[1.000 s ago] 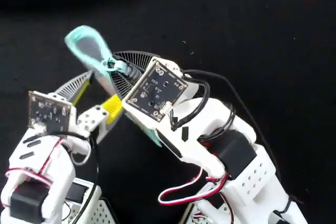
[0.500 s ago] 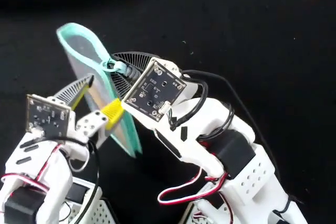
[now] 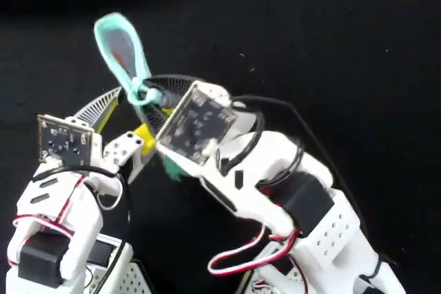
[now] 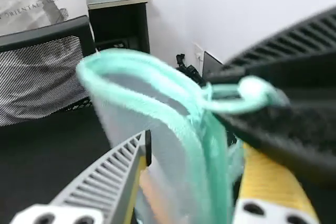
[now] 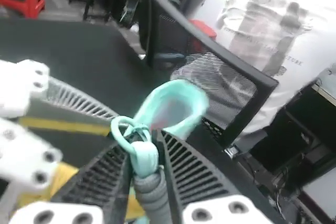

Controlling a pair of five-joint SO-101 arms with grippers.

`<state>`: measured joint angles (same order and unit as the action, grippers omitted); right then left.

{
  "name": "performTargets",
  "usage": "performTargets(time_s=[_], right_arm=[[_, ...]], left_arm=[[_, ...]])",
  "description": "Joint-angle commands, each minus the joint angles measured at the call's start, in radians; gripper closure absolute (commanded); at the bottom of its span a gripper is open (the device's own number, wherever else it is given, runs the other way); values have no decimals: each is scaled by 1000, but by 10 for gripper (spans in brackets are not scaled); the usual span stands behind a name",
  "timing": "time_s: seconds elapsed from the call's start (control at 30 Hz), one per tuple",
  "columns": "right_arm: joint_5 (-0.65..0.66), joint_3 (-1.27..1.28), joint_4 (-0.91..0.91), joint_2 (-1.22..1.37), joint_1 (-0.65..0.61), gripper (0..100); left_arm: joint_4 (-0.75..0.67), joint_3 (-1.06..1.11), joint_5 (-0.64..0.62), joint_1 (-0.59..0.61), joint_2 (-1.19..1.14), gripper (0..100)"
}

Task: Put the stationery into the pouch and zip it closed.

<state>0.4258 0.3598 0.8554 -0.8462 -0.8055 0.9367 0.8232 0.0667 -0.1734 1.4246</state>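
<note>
A mint-green mesh pouch (image 3: 121,46) is held up in the air over the black table (image 3: 331,67), between both grippers. My right gripper (image 3: 153,93), with black ribbed fingers, is shut on the pouch's zipper pull (image 5: 140,153), a mint cord loop with a grey tab. My left gripper (image 3: 131,118), one grey ribbed finger (image 4: 105,177) and one yellow, is open around the pouch (image 4: 157,124) lower down. Something orange (image 4: 149,195) shows through the mesh. In the right wrist view the pouch's rounded end (image 5: 173,103) rises beyond my right gripper (image 5: 144,140).
Both arm bases and their red and white cables (image 3: 241,253) crowd the near edge. The table's far and right parts are bare black cloth. Behind the table stand a mesh chair (image 5: 220,82) and a seated person in a white shirt.
The pouch swung from hanging broad and flat to edge-on, and its top shifted right and up. The right wrist twisted and moved slightly left; the left arm shifted a little.
</note>
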Motion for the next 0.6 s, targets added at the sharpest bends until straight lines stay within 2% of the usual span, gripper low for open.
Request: performTargets(time_s=[0.0,0.27,0.47,0.57], right_arm=[[23,-19,2,-39,-46,986],[26,-19,2,-41,-41,986],[28,-21,-2,-41,-28,986],[25,-21,-17,-36,20,986]], left_arm=[[-32,-10,-17,8,-28,706],[-32,-18,-11,96,-109,706],[-25,-13,-9,101,-109,712],[-11,-12,-9,101,-107,772]])
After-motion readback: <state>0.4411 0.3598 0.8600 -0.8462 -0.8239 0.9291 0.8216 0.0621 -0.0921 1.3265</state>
